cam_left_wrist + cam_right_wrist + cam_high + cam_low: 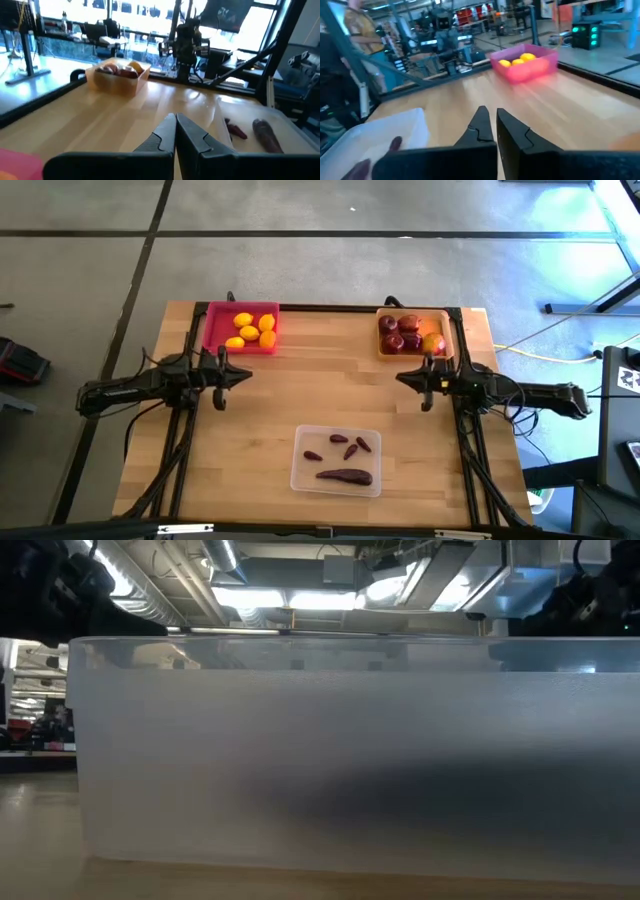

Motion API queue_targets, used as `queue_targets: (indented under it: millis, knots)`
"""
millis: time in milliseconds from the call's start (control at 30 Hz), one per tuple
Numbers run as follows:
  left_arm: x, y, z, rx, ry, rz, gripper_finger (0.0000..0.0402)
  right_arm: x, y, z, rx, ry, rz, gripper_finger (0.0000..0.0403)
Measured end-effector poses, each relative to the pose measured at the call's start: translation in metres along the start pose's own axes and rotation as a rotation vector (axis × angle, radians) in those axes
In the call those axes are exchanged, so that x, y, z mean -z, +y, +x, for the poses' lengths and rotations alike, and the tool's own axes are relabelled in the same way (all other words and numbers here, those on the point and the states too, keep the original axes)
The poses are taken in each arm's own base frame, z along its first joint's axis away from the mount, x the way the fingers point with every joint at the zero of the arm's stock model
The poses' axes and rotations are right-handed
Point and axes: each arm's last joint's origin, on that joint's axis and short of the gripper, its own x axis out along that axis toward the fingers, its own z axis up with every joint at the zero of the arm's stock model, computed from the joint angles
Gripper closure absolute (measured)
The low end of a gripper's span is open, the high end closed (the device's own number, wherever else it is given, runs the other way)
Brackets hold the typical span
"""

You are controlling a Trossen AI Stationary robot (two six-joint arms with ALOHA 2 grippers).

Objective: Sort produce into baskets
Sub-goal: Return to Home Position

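Produce [409, 339] stands fully sorted, by judgement: lemons [250, 331] in the pink tray [214, 326] upper left, red fruits [392, 326] in the orange tray [447, 332] upper right, purple pods [345, 475] in the clear tray [304, 481] lower centre, none loose on the table [300, 395]; left gripper [243, 376] and right gripper [402, 378] closed, empty, mid-frame
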Motion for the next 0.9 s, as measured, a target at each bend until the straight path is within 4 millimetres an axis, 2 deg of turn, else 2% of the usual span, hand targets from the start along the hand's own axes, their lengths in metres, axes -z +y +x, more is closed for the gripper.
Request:
queue_targets:
  millis: [133,300,900]
  knots:
    - [0.0029,0.0007,0.0004,-0.010,0.016,-0.009,0.0399,-0.0013,-0.0014,-0.0038,0.046,-0.031,0.002,0.0400]
    - [0.0058,0.0011,0.0033,0.001,-0.050,-0.028,0.0400,-0.0005,-0.0030,-0.0062,0.087,-0.040,0.016,0.0400]
    - [0.0063,0.0017,0.0036,-0.015,-0.045,-0.019,0.0398,0.0013,-0.0028,-0.0055,0.070,-0.022,0.029,0.0400]
